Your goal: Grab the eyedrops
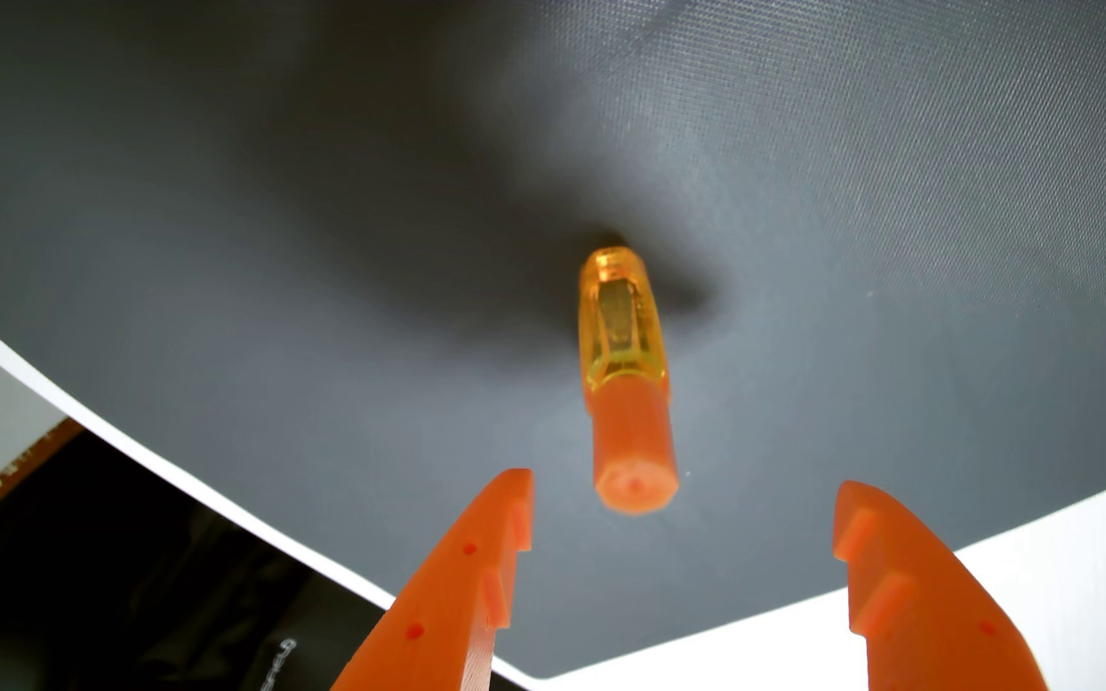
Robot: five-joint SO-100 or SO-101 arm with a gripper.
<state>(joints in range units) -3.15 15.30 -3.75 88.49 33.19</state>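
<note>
In the wrist view we see the tool (pixel 683 511) as two fingers of matte orange plastic, rising from the bottom edge of the picture. Each finger is a flat, curved blade that narrows to a blunt, rounded tip. The left finger (pixel 457 585) carries two small, darker red dots on its broad face, and the right finger (pixel 916 585) shows one such dot lower down. Along the inner edge of each finger we see raised rectangular ribs with square notches between them, giving a stepped, toothed profile. The plastic surface looks smooth, with crisp moulded or printed edges.
</note>
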